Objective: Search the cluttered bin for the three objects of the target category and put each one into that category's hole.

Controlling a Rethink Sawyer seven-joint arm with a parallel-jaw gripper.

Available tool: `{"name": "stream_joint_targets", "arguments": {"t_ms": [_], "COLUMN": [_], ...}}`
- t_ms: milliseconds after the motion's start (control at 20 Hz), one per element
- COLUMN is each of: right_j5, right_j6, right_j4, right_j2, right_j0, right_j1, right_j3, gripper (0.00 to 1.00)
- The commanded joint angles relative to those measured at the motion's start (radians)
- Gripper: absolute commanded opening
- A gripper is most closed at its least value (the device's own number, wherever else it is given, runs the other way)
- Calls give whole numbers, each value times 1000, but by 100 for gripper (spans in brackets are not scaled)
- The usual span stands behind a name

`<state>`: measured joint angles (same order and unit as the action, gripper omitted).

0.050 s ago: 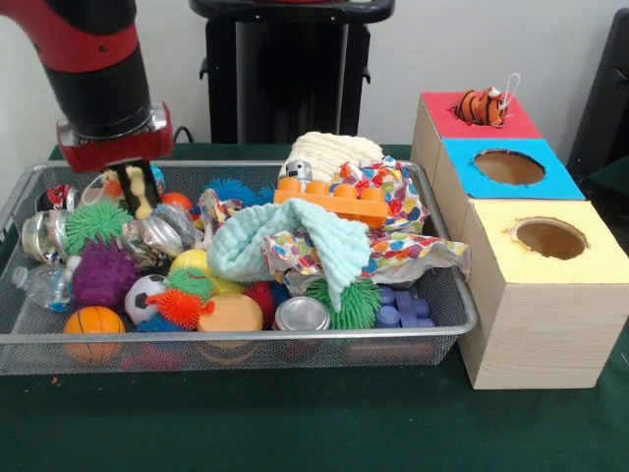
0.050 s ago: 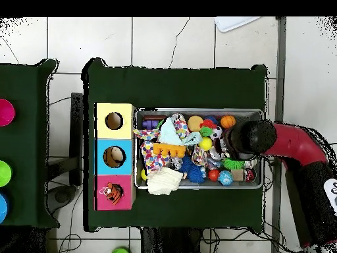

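Note:
A wire mesh bin holds a heap of toys, cloths and containers. My gripper reaches down into its far left corner, holding a small duck-like toy with an orange beak just above a green spiky ball. From overhead, the red and black arm covers the gripper at the right end of the bin. To the right of the bin stands a wooden box with a yellow-topped hole, a blue-topped hole and a red top carrying a tiger plush.
Also in the bin: a purple spiky ball, basketball, soccer ball, metal can, orange toy brick, mint cloth, patterned cloth, cream knit, plastic bottle.

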<state>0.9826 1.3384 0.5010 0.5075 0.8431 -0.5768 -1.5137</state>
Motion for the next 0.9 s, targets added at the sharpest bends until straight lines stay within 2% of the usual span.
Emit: {"name": "stream_joint_targets", "arguments": {"t_ms": [50,350,900], "right_j5": [85,21,-178], "right_j6": [-31,31,118], "right_j4": [-105,-213,-310], "right_j2": [65,91,104], "right_j0": [-7,-5,-27], "right_j1": [-69,-118,-192], "right_j3": [-228,-370,-597], "gripper": [0,0,0]}}
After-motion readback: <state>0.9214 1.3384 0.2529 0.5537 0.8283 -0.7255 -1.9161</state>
